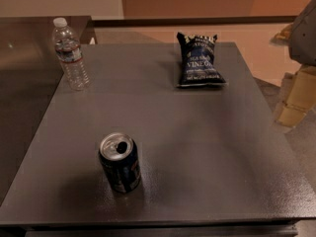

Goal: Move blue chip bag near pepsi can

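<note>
The blue chip bag [199, 59] stands upright at the far right of the dark grey table [197, 147], its white lettering facing the camera. The pepsi can [119, 163] stands upright near the table's front left, with its silver top and opening showing. The two are far apart, with bare tabletop between them. My gripper [295, 100] shows as a tan part under a grey arm piece at the right edge of the camera view. It is beyond the table's right side, to the right of the bag and touching nothing.
A clear plastic water bottle [70, 54] with a white cap stands upright at the table's far left corner. A brown counter [24, 48] adjoins the table on the left. Floor lies beyond the far and right edges.
</note>
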